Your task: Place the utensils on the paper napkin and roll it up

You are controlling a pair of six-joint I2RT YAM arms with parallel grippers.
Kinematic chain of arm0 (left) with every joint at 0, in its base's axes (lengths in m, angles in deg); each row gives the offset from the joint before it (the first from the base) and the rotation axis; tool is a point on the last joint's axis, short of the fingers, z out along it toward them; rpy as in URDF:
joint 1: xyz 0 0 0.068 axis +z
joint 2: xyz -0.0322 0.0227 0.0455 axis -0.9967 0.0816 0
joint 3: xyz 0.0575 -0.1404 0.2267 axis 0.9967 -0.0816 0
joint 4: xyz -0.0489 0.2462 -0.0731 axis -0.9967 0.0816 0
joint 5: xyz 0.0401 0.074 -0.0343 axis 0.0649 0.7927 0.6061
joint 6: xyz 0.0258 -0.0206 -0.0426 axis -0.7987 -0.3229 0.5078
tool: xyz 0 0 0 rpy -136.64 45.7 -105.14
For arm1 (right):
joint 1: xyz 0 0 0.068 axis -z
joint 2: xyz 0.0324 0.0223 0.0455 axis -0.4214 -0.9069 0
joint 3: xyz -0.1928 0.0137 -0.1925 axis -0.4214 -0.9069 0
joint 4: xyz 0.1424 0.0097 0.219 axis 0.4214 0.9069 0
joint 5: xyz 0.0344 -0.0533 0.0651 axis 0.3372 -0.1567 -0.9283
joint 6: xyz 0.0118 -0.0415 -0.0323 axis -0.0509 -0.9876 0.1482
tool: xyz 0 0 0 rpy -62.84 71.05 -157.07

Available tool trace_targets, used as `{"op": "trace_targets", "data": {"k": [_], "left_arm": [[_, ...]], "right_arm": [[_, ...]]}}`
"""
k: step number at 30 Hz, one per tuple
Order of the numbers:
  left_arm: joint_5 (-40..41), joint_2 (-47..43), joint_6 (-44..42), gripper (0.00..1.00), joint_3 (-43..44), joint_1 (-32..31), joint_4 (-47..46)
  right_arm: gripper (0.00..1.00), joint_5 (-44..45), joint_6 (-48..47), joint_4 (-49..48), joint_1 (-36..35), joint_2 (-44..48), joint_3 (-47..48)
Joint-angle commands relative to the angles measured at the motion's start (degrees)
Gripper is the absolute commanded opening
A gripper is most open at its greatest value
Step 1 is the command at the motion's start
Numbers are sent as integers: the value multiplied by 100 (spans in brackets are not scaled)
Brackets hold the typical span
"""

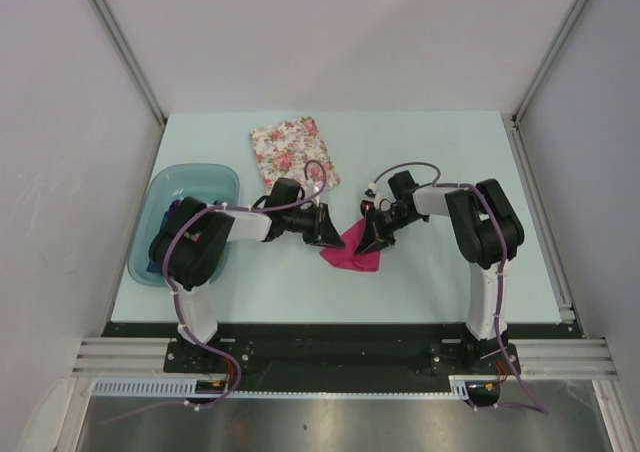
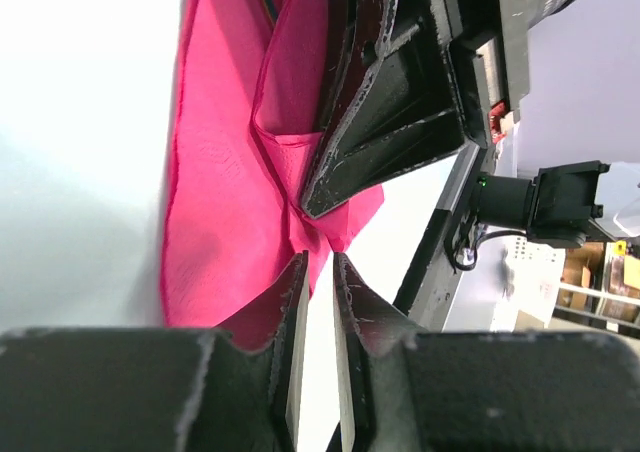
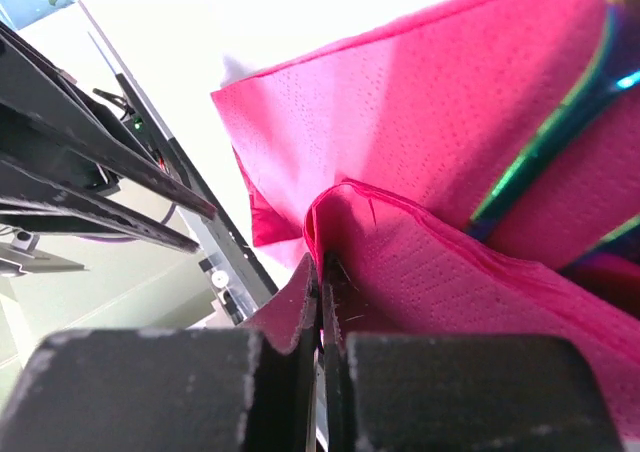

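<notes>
From above, the crumpled pink paper napkin (image 1: 350, 255) lies on the pale blue worktop (image 1: 440, 277) between the left tool (image 1: 338, 236) and right tool (image 1: 370, 242). The left wrist view shows the left tool open a crack by a napkin corner. Only the right wrist view shows the shiny purple-blue utensils (image 3: 540, 152) slanting up to the right behind a fold, and the right tool pinching the napkin.

Matt, dimple-embossed paper napkin (image 3: 430, 102); glossy iridescent metal utensils (image 3: 545, 142); translucent blue plastic tub (image 1: 200, 172).

The right gripper (image 3: 321, 277) pinched a fold of the paper napkin (image 3: 420, 112). The utensils (image 3: 545, 152) lay ahead and right of its fingertips.
</notes>
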Motion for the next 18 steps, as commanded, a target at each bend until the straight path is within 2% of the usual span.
{"op": "trace_targets", "data": {"k": [1,3,5,10,14,15,16,18], "left_arm": [[-31,-383,-198,21,-198,144,71],[-31,-436,-181,22,-224,179,36],[-22,-462,-119,24,-216,223,-8],[-83,-559,109,29,-233,311,-280],[-188,-621,417,36,-277,346,-613],[-206,-629,469,37,-286,346,-649],[-207,-647,557,38,-294,346,-685],[-180,-647,663,41,-321,372,-729]], "right_arm": [[0,-5,70,-287,-107,-33,164],[8,-14,88,-296,-107,-67,155],[24,-14,97,-304,-107,-68,155],[54,-14,132,-357,-107,-41,146],[65,-23,193,-357,-115,-68,164],[68,-14,211,-366,-115,-76,164],[76,-14,228,-375,-115,-77,164],[80,-31,255,-392,-115,-77,164]]}}
